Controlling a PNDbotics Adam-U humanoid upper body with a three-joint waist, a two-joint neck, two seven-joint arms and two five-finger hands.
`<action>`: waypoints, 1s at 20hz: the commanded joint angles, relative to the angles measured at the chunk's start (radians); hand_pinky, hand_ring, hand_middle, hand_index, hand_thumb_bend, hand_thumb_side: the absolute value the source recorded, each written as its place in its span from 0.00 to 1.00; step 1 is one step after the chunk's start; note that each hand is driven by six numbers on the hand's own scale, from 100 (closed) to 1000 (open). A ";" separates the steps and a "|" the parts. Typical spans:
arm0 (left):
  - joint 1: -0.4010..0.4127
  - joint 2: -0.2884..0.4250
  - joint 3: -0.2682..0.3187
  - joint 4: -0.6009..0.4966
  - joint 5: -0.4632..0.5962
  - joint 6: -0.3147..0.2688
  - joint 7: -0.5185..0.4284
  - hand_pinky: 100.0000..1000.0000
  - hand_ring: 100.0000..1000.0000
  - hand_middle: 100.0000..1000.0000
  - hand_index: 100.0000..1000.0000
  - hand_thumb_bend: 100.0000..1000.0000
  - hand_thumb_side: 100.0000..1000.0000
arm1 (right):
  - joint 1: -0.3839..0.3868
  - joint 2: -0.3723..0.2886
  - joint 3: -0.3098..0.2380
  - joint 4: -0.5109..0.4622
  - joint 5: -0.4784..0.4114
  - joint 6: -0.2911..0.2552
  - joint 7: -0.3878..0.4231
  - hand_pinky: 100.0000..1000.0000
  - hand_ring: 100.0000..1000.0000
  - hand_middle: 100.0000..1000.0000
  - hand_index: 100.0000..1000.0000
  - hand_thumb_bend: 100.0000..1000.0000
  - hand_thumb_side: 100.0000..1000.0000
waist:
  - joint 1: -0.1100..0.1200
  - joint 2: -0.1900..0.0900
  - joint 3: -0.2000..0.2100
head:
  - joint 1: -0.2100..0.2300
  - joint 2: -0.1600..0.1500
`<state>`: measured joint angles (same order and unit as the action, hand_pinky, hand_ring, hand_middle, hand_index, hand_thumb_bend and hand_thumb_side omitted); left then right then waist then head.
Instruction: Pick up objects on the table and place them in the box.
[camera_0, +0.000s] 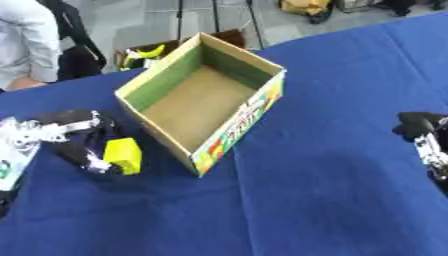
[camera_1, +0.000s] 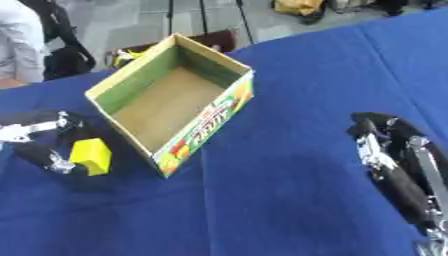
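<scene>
Just left of the box, L hand curls round a yellow block, prob. ready to lift in; R hand idle, fingers look relaxed.

block left of box (touching? unclear)
</scene>
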<state>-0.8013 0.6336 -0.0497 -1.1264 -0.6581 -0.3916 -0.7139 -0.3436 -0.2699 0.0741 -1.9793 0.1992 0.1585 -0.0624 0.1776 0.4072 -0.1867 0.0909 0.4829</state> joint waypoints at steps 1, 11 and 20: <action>0.013 0.016 -0.027 -0.031 -0.036 -0.168 -0.168 0.39 0.63 0.72 0.84 0.70 0.62 | -0.010 -0.009 -0.007 -0.020 -0.006 -0.001 0.000 0.80 0.86 0.56 0.73 0.00 0.68 | -0.013 -0.012 0.000 | -0.002 -0.007; 0.017 0.008 -0.040 -0.062 -0.087 -0.156 -0.185 0.39 0.63 0.72 0.83 0.68 0.61 | -0.010 -0.008 -0.008 -0.019 -0.007 -0.001 0.001 0.80 0.86 0.56 0.73 0.00 0.68 | -0.013 -0.012 -0.002 | -0.003 -0.024; 0.035 0.021 -0.057 -0.145 -0.154 -0.192 -0.082 0.23 0.50 0.54 0.71 0.58 0.59 | -0.008 -0.009 -0.011 -0.019 -0.007 0.000 -0.001 0.80 0.86 0.55 0.73 0.00 0.68 | -0.012 -0.011 -0.001 | -0.009 -0.027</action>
<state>-0.7675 0.6332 -0.0952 -1.2501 -0.7917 -0.4339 -0.6716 -0.3434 -0.2695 0.0681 -1.9793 0.1964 0.1591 -0.0626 0.1755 0.4126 -0.1893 0.0847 0.4651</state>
